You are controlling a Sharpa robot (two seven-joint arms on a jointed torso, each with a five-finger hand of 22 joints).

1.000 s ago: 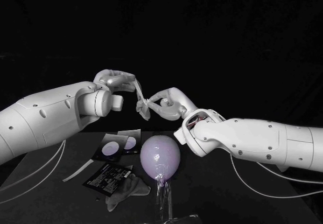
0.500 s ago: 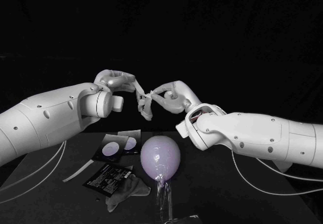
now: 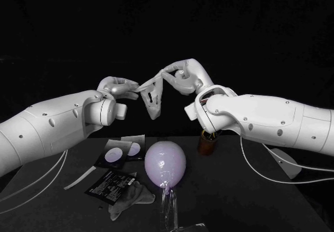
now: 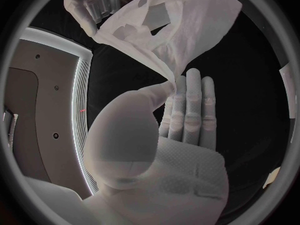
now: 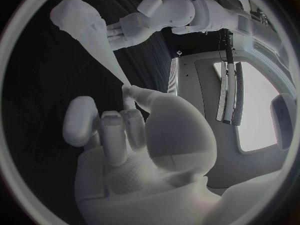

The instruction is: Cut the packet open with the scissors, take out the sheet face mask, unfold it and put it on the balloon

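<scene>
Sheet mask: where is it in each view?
Head: mask hangs between left hand and right hand, above the balloon.
Left wrist: mask spread between both hands.
Right wrist: mask stretched between both hands.
Landmark: left hand pinching its edge.

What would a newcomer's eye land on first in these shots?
The sheet face mask, hanging partly unfolded above the table, pinched at one edge by the left hand and at another by the right hand. Below it the pale balloon stands bare at the table's middle, a dark packet lying flat beside it.
</scene>
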